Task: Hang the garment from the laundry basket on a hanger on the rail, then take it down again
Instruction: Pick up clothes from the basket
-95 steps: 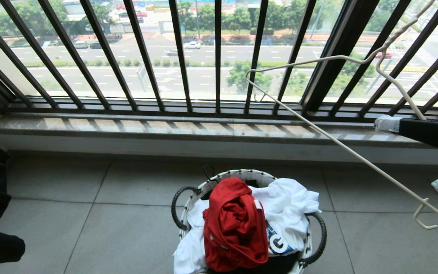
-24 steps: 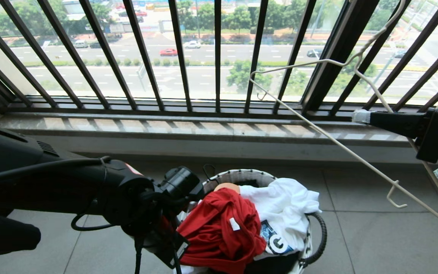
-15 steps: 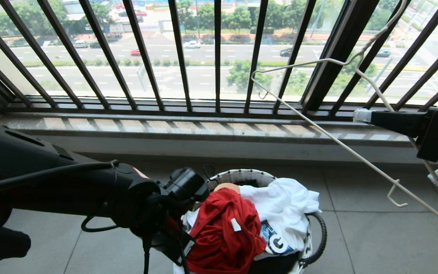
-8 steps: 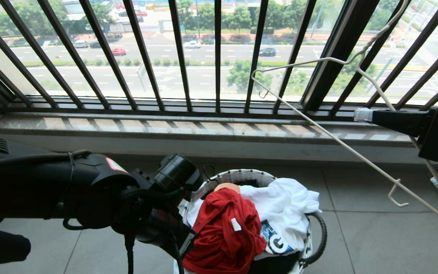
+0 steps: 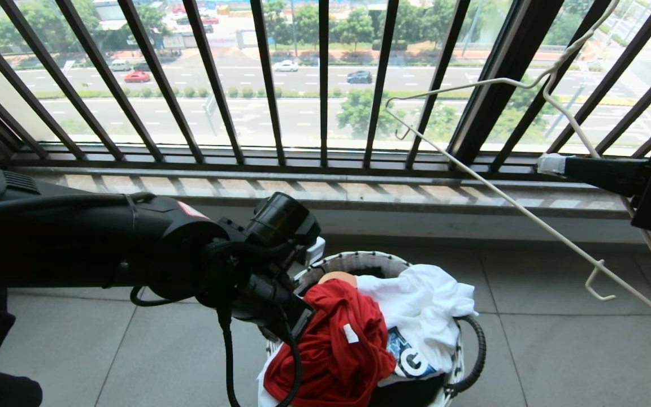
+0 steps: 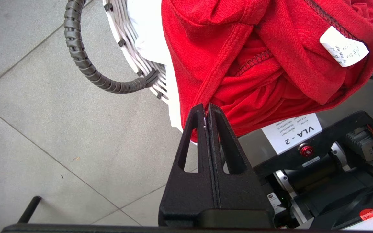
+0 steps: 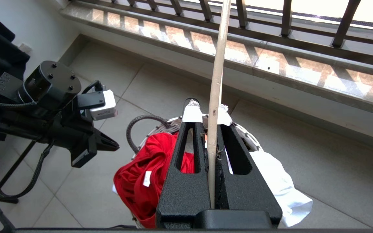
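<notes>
Here the left hand (image 6: 205, 108) is pinched empty beside the garment (image 6: 257, 64)

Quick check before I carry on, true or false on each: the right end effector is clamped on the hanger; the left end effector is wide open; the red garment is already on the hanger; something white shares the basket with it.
1. The right end effector is clamped on the hanger. True.
2. The left end effector is wide open. False: it is shut, tips at the garment's edge.
3. The garment is on the hanger. False: it lies in the laundry basket.
4. A white garment shares the basket. True.
</notes>
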### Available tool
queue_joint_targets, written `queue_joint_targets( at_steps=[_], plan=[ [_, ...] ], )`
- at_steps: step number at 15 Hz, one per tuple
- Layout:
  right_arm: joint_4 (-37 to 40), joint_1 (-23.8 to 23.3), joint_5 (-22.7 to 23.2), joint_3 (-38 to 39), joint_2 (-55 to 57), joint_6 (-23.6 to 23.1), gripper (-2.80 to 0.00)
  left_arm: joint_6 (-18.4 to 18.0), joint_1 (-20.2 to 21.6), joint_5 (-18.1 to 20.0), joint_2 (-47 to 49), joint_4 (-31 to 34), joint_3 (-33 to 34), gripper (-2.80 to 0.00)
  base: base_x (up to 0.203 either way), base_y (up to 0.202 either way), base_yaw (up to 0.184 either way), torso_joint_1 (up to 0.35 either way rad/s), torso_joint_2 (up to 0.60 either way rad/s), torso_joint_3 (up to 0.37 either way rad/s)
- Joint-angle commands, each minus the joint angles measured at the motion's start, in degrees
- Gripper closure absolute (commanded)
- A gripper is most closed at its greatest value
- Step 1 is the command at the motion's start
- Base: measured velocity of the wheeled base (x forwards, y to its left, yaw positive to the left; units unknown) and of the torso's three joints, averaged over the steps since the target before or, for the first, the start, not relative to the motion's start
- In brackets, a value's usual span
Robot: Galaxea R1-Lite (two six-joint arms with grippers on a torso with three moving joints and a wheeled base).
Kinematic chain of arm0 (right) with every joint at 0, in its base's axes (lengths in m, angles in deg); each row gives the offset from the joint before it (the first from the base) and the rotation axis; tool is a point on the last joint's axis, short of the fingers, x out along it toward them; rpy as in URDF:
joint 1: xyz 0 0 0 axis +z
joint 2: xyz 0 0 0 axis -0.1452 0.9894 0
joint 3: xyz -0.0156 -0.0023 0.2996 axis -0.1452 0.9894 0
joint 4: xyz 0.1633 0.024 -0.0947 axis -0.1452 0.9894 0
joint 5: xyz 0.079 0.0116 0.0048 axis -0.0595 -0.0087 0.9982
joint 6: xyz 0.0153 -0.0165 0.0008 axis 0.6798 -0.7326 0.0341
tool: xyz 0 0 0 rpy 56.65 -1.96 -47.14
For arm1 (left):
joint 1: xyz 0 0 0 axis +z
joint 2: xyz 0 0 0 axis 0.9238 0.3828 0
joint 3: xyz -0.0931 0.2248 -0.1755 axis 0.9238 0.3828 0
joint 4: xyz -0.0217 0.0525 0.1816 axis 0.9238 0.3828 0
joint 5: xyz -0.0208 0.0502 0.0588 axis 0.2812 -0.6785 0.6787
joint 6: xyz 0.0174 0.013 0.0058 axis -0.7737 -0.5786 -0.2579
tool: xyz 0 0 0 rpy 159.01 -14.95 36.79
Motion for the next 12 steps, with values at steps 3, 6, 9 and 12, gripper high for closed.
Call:
queue_joint_targets(
  at_steps=[3, 6, 9, 12],
  plan=[
    [-0.1, 0.0, 0.1, 0.3, 1.5, -0.1, 0.00, -7.6, 0.4, -0.7, 5.8, 0.1, -5.1, -2.80, 0.000, 0.000, 0.000, 0.000, 0.00, 0.000],
    [-0.1, -0.2, 0.0, 0.2, 2.2, 0.0, 0.00, -11.3, 0.3, -0.8, 7.0, 0.1, -7.4, -2.80, 0.000, 0.000, 0.000, 0.000, 0.00, 0.000],
    [-0.1, -1.7, 0.0, 0.1, 2.0, 0.0, 0.00, -11.3, -0.2, -4.7, 7.6, 0.1, -7.4, -2.80, 0.000, 0.000, 0.000, 0.000, 0.00, 0.000],
    [-0.1, -1.7, 0.0, 0.1, 2.0, 0.0, 0.00, -11.1, -2.0, -6.9, 7.7, 0.1, -6.7, -2.80, 0.000, 0.000, 0.000, 0.000, 0.00, 0.000]
  ],
)
